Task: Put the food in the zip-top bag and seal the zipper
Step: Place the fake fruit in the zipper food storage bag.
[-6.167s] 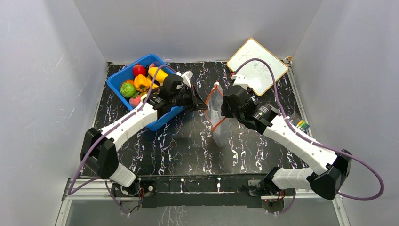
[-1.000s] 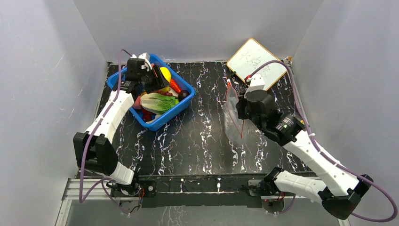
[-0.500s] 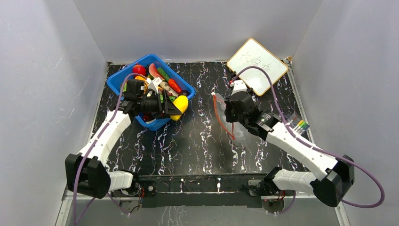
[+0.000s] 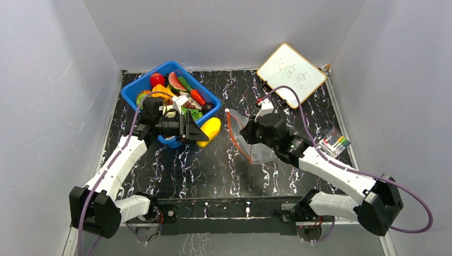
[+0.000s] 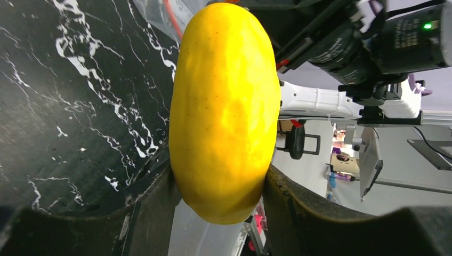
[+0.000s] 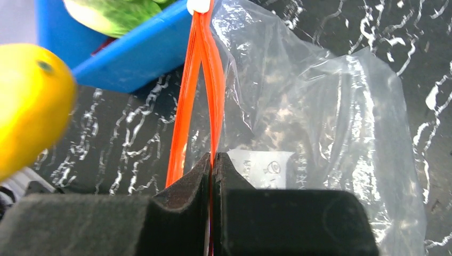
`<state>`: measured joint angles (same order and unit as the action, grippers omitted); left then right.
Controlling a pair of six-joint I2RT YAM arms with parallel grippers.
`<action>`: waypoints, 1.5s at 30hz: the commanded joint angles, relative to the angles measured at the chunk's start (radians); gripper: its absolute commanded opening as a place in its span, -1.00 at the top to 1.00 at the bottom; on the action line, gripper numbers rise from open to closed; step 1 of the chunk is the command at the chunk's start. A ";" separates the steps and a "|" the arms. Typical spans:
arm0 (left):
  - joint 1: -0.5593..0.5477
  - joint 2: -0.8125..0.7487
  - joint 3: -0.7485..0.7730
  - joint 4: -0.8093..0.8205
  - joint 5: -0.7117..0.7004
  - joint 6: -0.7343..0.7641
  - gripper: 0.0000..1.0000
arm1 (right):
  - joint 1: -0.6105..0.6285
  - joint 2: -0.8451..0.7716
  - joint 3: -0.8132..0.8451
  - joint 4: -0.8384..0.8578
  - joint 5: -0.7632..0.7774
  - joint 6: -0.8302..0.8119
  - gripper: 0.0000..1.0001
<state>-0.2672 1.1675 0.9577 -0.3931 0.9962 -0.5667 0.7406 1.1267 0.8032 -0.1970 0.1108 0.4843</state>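
Half the blue bin [image 4: 128, 95] and its heaped food [image 4: 175, 81] sits behind the left arm. The left jaws, spread part way, clamp a yellow fruit [image 4: 210, 129] above the bench [image 4: 213, 165], between bin and zip-top bag [image 4: 262, 153], and it blocks the middle of the left wrist view. The right jaws, pressed together, pinch the zipper [image 6: 201, 32], that wrist covering part of the bag's mouth from above, and we cannot read the whiteboard [image 4: 291, 74] or count the markers [image 4: 336, 142].

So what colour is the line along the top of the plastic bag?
Red-orange. The zipper shows best in the right wrist view.
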 commanded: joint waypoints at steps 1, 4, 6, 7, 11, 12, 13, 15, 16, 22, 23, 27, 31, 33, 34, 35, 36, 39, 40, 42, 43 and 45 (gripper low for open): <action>-0.042 -0.061 -0.046 0.103 0.069 -0.123 0.53 | 0.015 -0.058 -0.014 0.164 -0.007 0.025 1.00; -0.086 -0.040 -0.034 0.111 0.068 -0.123 0.54 | 0.024 -0.075 -0.038 0.196 -0.016 0.015 1.00; -0.120 -0.017 -0.025 0.112 0.059 -0.135 0.55 | 0.032 -0.084 -0.046 0.207 -0.009 0.002 1.00; -0.139 -0.007 -0.023 0.121 0.055 -0.147 0.56 | 0.037 -0.087 -0.049 0.214 -0.005 -0.006 1.00; -0.195 0.026 -0.035 0.179 0.034 -0.194 0.56 | 0.057 -0.098 -0.050 0.223 0.024 -0.029 1.00; -0.202 0.032 -0.035 0.180 0.021 -0.196 0.57 | 0.063 -0.101 -0.051 0.224 0.035 -0.032 1.00; -0.207 0.037 -0.029 0.166 -0.001 -0.191 0.57 | 0.068 -0.104 -0.055 0.227 0.041 -0.038 1.00; -0.221 0.045 -0.020 0.153 -0.032 -0.178 0.58 | 0.075 -0.106 -0.064 0.236 0.044 -0.056 1.00; -0.225 0.047 -0.020 0.160 -0.033 -0.181 0.57 | 0.079 -0.108 -0.068 0.240 0.049 -0.063 1.00; -0.228 0.085 -0.025 0.146 -0.046 -0.183 0.57 | 0.117 -0.154 -0.120 0.310 0.104 -0.110 1.00; -0.228 0.090 -0.029 0.150 -0.048 -0.185 0.57 | 0.124 -0.162 -0.129 0.323 0.098 -0.127 1.00; -0.228 0.113 -0.038 0.164 -0.053 -0.196 0.58 | 0.148 -0.189 -0.170 0.379 0.029 -0.211 1.00; -0.228 0.139 -0.020 0.142 -0.070 -0.184 0.58 | 0.170 -0.193 -0.176 0.358 0.065 -0.244 1.00; -0.228 0.150 -0.014 0.144 -0.073 -0.182 0.59 | 0.180 -0.188 -0.180 0.359 0.059 -0.256 1.00; -0.228 0.156 -0.009 0.140 -0.074 -0.179 0.59 | 0.185 -0.186 -0.179 0.360 0.054 -0.263 1.00; -0.227 0.162 -0.003 0.129 -0.078 -0.173 0.59 | 0.193 -0.184 -0.179 0.363 0.052 -0.271 1.00; -0.228 0.169 0.007 0.109 -0.083 -0.166 0.59 | 0.202 -0.184 -0.178 0.367 0.052 -0.278 1.00; -0.229 0.180 0.029 0.064 -0.103 -0.152 0.58 | 0.218 -0.178 -0.174 0.383 0.046 -0.301 1.00; -0.228 0.183 0.035 0.052 -0.110 -0.149 0.58 | 0.222 -0.172 -0.173 0.388 0.033 -0.304 1.00; -0.228 0.189 0.051 0.024 -0.132 -0.136 0.57 | 0.230 -0.157 -0.169 0.399 0.010 -0.305 1.00; -0.228 0.193 0.059 0.008 -0.148 -0.128 0.57 | 0.236 -0.149 -0.164 0.401 0.005 -0.301 1.00; -0.228 0.196 0.071 -0.009 -0.162 -0.119 0.56 | 0.249 -0.134 -0.155 0.404 -0.003 -0.287 1.00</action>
<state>-0.4931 1.3663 0.9699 -0.3260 0.8593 -0.7090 0.9646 0.9707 0.6231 0.1173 0.1421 0.2070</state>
